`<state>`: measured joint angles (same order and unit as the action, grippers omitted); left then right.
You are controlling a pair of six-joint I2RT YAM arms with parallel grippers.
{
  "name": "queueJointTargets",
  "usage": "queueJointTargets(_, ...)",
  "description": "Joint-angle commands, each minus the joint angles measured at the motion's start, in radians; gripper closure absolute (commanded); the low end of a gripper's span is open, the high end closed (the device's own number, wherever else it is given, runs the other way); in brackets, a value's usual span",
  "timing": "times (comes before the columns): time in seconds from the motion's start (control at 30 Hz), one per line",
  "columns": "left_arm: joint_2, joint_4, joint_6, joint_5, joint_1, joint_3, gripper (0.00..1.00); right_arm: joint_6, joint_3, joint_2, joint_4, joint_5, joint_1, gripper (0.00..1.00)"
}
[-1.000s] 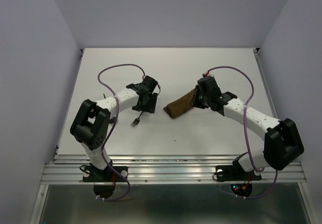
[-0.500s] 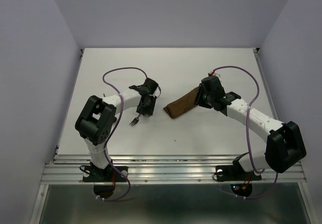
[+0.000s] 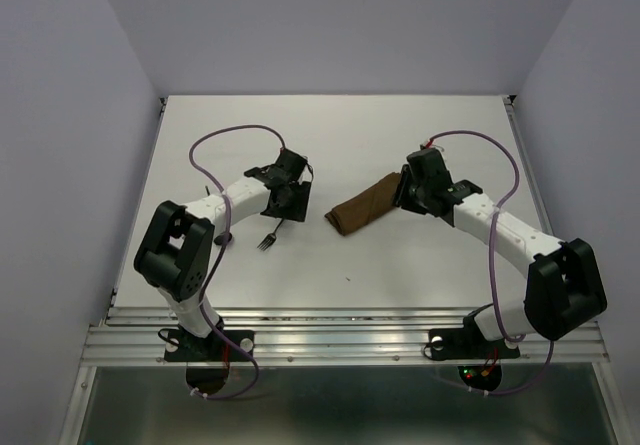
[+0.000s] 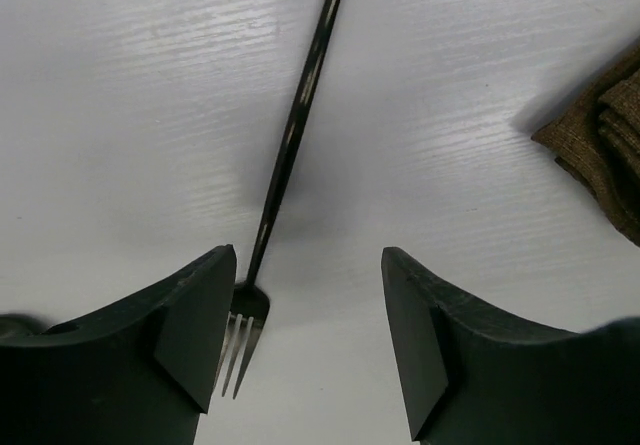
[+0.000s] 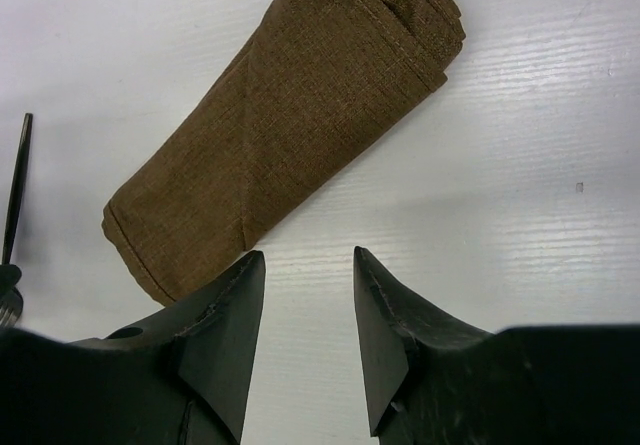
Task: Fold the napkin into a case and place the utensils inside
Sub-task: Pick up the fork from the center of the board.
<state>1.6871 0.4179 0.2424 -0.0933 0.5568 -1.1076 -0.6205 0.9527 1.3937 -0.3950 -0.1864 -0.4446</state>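
The napkin, folded into a narrow brown case [image 3: 362,208] [image 5: 290,115], lies slantwise at the table's middle. A dark fork [image 3: 270,237] [image 4: 290,155] lies flat to its left, tines toward the near edge. My left gripper [image 3: 286,203] [image 4: 310,315] hangs open over the fork. The fork's head rests on the table beside the inner face of the left finger [image 4: 195,335], not gripped. My right gripper [image 3: 410,193] [image 5: 308,305] is open and empty at the case's far right end, its left finger [image 5: 215,335] next to the cloth's edge. The fork's handle [image 5: 15,200] shows at that view's left border.
The white table [image 3: 330,135] is bounded by grey walls at the back and sides and a metal rail [image 3: 340,340] at the near edge. A tiny dark speck [image 3: 347,279] lies in front of the case. A corner of the case [image 4: 605,140] shows right of the left gripper.
My left gripper narrowed over the fork, then opened wide again; the fork still lies on the table. My right gripper's jaws opened wider beside the case's end.
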Motion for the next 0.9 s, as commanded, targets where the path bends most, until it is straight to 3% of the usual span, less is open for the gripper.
queueJointTargets(0.0, -0.038, 0.015, 0.001, -0.049, -0.037, -0.005, 0.27, 0.01, 0.004, -0.001, -0.002, -0.001, 0.001, 0.53)
queueJointTargets(0.2, 0.014, -0.021, -0.006, -0.029, -0.075, 0.037, 0.27, 0.011, 0.001, 0.002, -0.002, -0.002, 0.001, 0.53)
queueJointTargets(0.37, 0.094, -0.019, -0.014, -0.002, -0.078, 0.034, 0.38, 0.007, -0.005, 0.002, -0.002, -0.007, 0.014, 0.53)
queueJointTargets(0.5, 0.138, -0.007, -0.017, 0.026, -0.08, 0.035, 0.49, -0.005, -0.017, 0.008, 0.001, 0.077, 0.144, 0.52)
queueJointTargets(0.6, 0.154, -0.01, -0.017, 0.038, -0.078, 0.038, 0.62, 0.008, 0.003, 0.057, 0.004, 0.084, 0.202, 0.52)
queueJointTargets(0.63, 0.152, -0.008, -0.017, 0.046, -0.08, 0.038, 0.75, 0.013, 0.014, 0.076, 0.002, 0.087, 0.237, 0.52)
queueJointTargets(0.73, 0.135, -0.011, -0.018, 0.073, -0.078, 0.031, 1.0, 0.024, 0.076, 0.168, 0.002, 0.097, 0.277, 0.53)
queueJointTargets(0.87, 0.083, -0.005, -0.014, 0.086, -0.075, 0.006, 1.0, 0.033, 0.188, 0.304, 0.001, 0.085, 0.291, 0.53)
